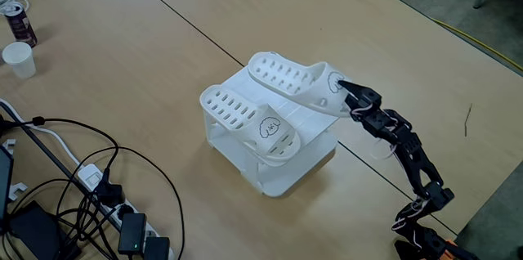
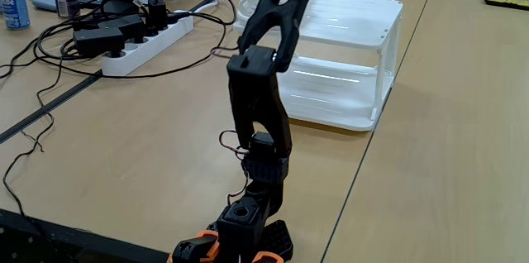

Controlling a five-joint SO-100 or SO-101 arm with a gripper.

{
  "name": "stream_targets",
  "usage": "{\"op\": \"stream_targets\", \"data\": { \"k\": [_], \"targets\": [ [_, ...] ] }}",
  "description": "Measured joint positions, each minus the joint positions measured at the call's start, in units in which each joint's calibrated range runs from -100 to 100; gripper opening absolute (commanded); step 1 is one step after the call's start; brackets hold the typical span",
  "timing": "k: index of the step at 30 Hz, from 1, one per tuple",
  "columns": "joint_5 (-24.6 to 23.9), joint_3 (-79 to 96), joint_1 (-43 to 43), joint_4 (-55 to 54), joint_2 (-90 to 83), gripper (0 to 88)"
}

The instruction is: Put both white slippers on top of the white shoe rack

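1. Only one white slipper sits on the white shoe rack (image 1: 282, 174) in a fixed view from above: the near slipper (image 1: 249, 121) lies squarely on the top panel toward eight o'clock, and the far slipper (image 1: 294, 82) is held up over about one o'clock of the panel, its strap end hanging past the rack's edge.
2. The gripper (image 1: 341, 88) is right at that strap end, touching it at the small black drawing. Clenched on the strap or just let go? Still clenched; the dark fingers are shut on it.
3. In a fixed view from behind the base, the black arm (image 2: 258, 89) reaches up and away toward the rack (image 2: 364, 64), whose two shelves show clearly.
4. My read: this is the placing of the second slipper, nearly finished.
5. To do it well, nudge the overhanging slipper toward seven o'clock and lower it so its sole rests on the panel, then let go gently.
6. Pull out toward four o'clock, along the strap's line, so a finger does not snag and drag it off.
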Motion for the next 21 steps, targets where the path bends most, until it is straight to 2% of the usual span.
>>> {"op": "stream_targets", "data": {
  "k": [11, 21],
  "targets": [
    [0.00, -7.19, 0.15, 0.00, 12.04, 0.8],
    [0.00, -7.19, 5.77, 0.00, 17.15, 0.8]
  ]
}}
